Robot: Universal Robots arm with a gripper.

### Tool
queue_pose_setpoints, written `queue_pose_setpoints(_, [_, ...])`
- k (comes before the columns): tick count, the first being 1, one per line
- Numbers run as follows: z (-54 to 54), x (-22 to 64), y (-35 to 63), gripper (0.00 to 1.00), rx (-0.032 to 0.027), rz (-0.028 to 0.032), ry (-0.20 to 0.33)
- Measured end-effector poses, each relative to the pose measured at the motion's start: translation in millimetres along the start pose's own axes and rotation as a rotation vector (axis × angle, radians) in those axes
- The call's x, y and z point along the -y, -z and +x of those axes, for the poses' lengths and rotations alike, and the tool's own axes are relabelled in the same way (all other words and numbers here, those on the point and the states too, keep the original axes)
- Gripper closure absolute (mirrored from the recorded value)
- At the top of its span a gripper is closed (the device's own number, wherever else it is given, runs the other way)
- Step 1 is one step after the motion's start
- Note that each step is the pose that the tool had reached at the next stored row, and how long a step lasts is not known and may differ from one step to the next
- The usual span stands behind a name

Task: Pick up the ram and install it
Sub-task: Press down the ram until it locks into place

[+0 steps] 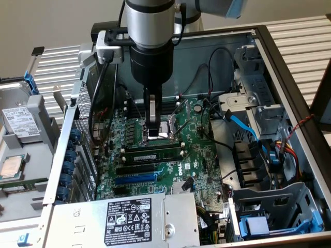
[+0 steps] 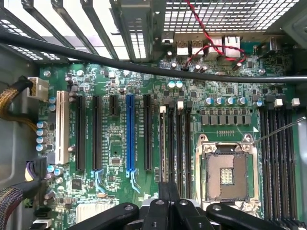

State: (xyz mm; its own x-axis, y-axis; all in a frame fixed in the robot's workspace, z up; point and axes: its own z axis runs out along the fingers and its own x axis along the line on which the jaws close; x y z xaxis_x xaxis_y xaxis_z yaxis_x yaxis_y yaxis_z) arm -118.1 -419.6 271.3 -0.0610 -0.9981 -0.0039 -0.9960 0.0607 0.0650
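The ram (image 1: 155, 153) is a long green stick with black chips. It stands on edge in a black slot on the motherboard (image 1: 170, 170), just in front of the CPU socket (image 1: 161, 132). In the wrist view the ram (image 2: 163, 143) appears edge-on as a thin strip among the black slots. My gripper (image 1: 154, 134) hangs straight down over the socket area, close above the ram. Its fingers (image 2: 165, 191) are shut together and I see nothing between them.
The open computer case has a power supply (image 1: 129, 219) at the front and a drive cage (image 1: 279, 206) with blue clips at the exterior view's right. Loose cables (image 1: 227, 77) run along the far wall. A hard drive (image 1: 23, 121) lies outside at the exterior view's left.
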Motion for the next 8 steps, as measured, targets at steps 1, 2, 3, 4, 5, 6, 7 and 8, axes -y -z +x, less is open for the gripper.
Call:
queue_pose_setpoints(1, [0.0, -0.2, 3.0, 0.89, -0.0001, 0.0000, 0.000])
queue_pose_setpoints(2, [0.0, -0.4, 6.0, 0.89, -0.0003, -0.0001, 0.000])
queue_pose_setpoints(3, [0.0, -0.5, 8.6, 0.89, 0.0001, 0.0001, 0.000])
queue_pose_setpoints(4, [0.0, -0.7, 11.3, 0.89, -0.0001, 0.0000, 0.000])
queue_pose_setpoints(5, [0.0, -0.9, 13.9, 0.89, -0.0001, 0.0000, 0.000])
queue_pose_setpoints(6, [-0.1, -1.1, 16.7, 0.89, 0.0001, 0.0001, 0.000])
queue_pose_setpoints(7, [-0.1, -1.3, 19.4, 0.89, -0.0001, 0.0000, 0.000])
queue_pose_setpoints(8, [-0.1, -1.4, 21.9, 0.89, -0.0001, 0.0000, 0.000])
